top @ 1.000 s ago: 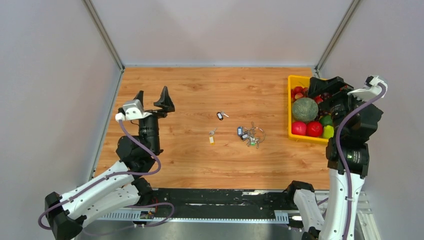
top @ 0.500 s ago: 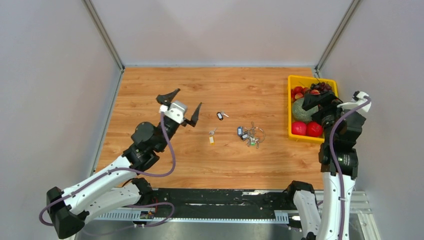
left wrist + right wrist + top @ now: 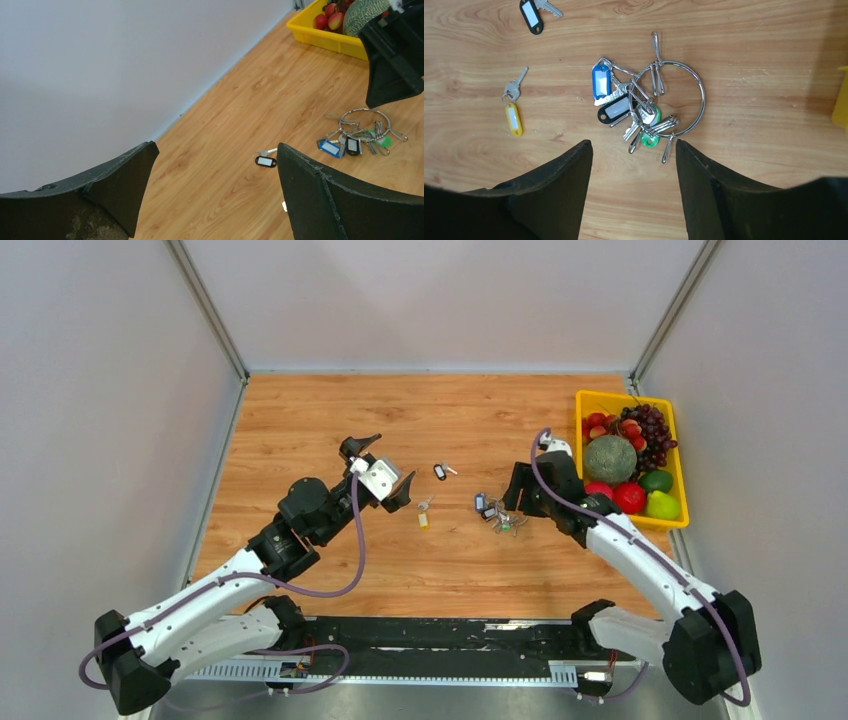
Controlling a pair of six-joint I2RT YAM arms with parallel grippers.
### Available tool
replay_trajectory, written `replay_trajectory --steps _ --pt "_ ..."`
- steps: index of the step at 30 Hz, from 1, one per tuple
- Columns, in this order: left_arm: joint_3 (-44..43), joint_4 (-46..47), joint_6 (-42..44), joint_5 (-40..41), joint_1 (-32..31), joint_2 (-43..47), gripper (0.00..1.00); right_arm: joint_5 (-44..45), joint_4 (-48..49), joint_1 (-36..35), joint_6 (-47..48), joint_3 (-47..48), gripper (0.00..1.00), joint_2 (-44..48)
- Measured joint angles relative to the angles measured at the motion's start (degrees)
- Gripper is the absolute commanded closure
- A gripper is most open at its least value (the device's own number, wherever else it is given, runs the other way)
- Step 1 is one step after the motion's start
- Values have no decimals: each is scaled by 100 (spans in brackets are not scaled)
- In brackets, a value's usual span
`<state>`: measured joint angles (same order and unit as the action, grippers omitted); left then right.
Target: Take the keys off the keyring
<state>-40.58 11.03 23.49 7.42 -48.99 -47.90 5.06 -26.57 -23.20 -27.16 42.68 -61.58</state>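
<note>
My left gripper (image 3: 381,469) hangs wide open, empty. My right gripper (image 3: 633,145), fingers apart and holding nothing, hovers by the keyring (image 3: 702,102) mid-bench, keys (image 3: 621,107) bunched on it. At the far right edge, a yellow bin (image 3: 580,440) holds a melon (image 3: 611,459), grapes (image 3: 652,425) and red fruit (image 3: 629,498).

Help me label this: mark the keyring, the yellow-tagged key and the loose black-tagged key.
keyring (image 3: 702,102), right wrist view, wire's right arc.
yellow-tagged key (image 3: 513,119), right wrist view, tag middle.
loose black-tagged key (image 3: 530,13), right wrist view, tag.
</note>
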Motion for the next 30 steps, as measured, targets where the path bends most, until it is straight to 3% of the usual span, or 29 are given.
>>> replay_trajectory --steps 11,20,24,27,30 --pt "0 -2 61 -70 0 48 0 455 527 -402 181 81 47 -1727" --pt "0 -2 72 -98 0 59 0 590 754 -415 306 396 47 -2446" --pt "0 0 72 -98 0 66 0 776 855 -415 319 562 52 -2889" --pt "0 0 74 -98 0 66 0 850 1003 -411 323 726 66 -3121" --pt "0 0 74 -98 0 66 0 848 1182 -413 286 807 98 -3329"
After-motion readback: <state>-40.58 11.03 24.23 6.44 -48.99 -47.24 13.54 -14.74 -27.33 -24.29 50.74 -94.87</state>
